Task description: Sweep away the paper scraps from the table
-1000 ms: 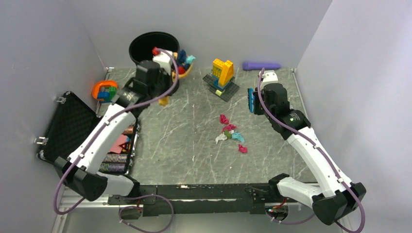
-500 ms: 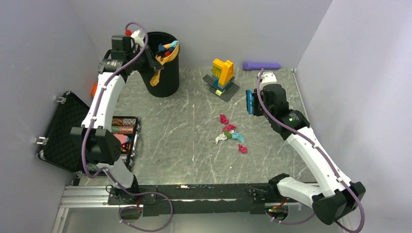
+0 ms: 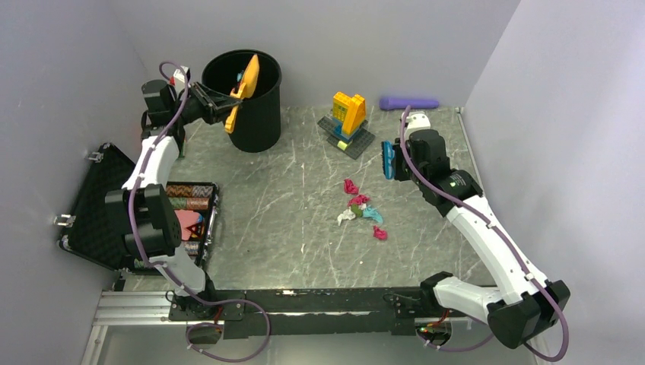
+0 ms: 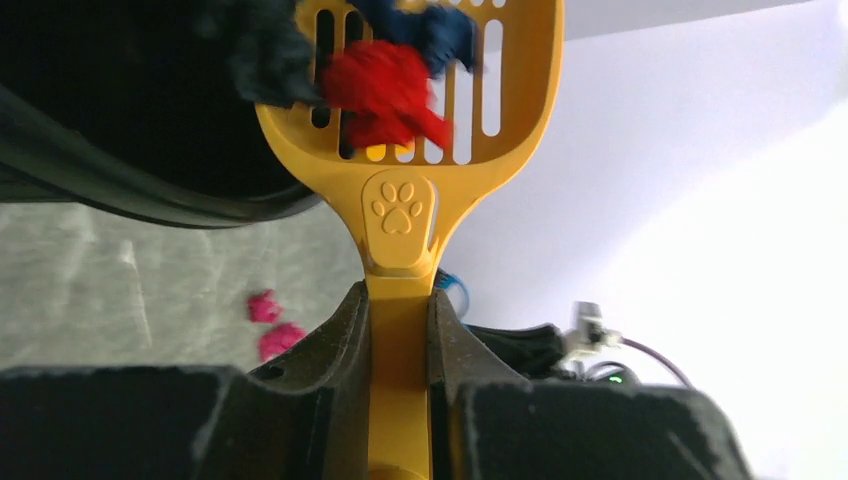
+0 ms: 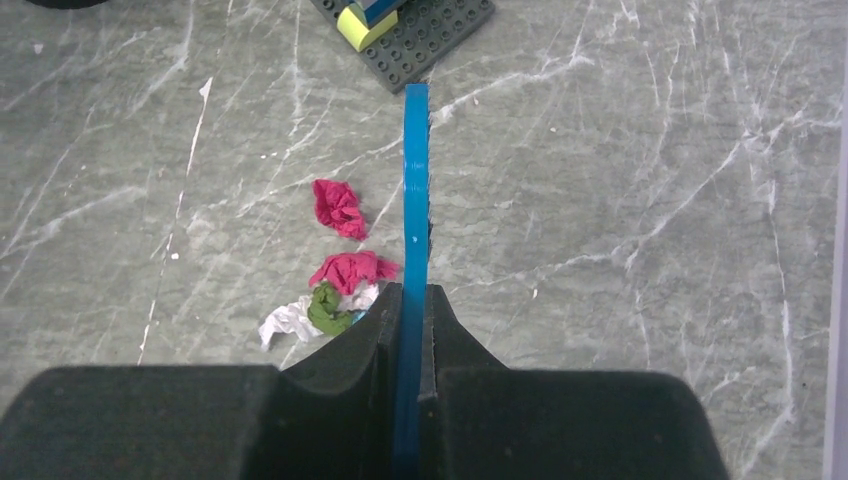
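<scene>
- Left jaws: clenched on the handle of the orange scoop (image 4: 400,215).
- Scoop: steeply tilted over the opening of the black bin (image 3: 258,125); red and blue scraps (image 4: 385,90) against its slots, blurred.
- Right jaws: grasping a blue blade (image 5: 414,180), edge-on over the counter (image 5: 650,200).
- Other scraps (image 5: 340,275): loose cluster mid-counter, beside the blade, apart from the brick build (image 3: 348,114).

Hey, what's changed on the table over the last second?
The left tool swung the loaded orange scoop over the black bin's rim and tipped it steeply. The right tool, shut on the blue scraper, and the paper scraps on the table stayed put.
</scene>
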